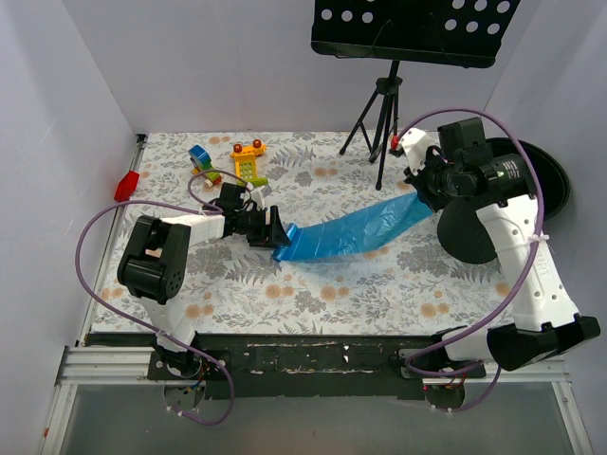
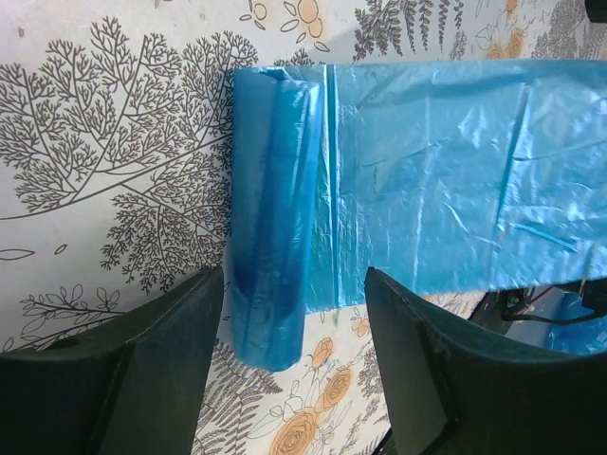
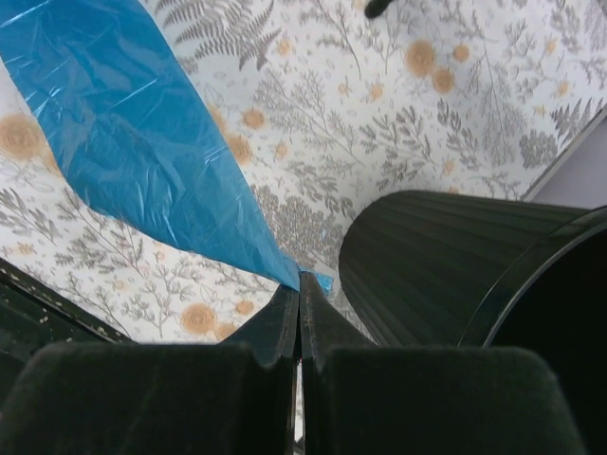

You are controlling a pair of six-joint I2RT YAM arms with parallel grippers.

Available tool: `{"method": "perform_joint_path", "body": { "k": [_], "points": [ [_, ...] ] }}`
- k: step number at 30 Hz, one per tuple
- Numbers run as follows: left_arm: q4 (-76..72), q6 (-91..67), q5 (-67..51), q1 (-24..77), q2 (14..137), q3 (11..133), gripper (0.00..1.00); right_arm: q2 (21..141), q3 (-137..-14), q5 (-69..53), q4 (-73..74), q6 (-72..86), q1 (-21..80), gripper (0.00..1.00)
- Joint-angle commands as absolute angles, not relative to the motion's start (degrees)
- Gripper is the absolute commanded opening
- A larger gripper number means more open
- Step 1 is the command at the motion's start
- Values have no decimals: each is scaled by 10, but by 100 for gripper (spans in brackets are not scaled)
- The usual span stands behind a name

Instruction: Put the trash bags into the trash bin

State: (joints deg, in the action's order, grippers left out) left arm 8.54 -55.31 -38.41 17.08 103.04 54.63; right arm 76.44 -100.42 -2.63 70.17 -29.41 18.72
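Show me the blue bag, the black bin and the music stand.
Translucent blue plastic trash bag [image 1: 351,235], top view, middle of the sheet.
Round black plastic trash bin [image 3: 427,256], right wrist view, side wall.
Black perforated music stand [image 1: 408,33], top view, desk panel.

Robot lab bench cell. White panel walls [image 1: 228,66] around a table [image 1: 313,294] with floral cloth; left arm [image 1: 156,256] and right arm [image 1: 536,284] bolted to metal rail [image 1: 104,365] at near edge.
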Motion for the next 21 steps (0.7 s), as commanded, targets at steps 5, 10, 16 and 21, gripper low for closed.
{"method": "perform_joint_path", "body": {
  "k": [5,10,16,21],
  "points": [
    [130,-534,-289,178,1058,535,61,727,-924,85,672,-315,186,1],
    [134,-533,-277,177,1064,539,60,719,-889,117,662,-316,185,1],
    [142,-531,-251,178,1069,544,64,735,-922,148,667,-316,185,1],
    [142,-533,-254,177,1070,541,64,769,-1061,93,697,-314,185,1]
  ]
}}
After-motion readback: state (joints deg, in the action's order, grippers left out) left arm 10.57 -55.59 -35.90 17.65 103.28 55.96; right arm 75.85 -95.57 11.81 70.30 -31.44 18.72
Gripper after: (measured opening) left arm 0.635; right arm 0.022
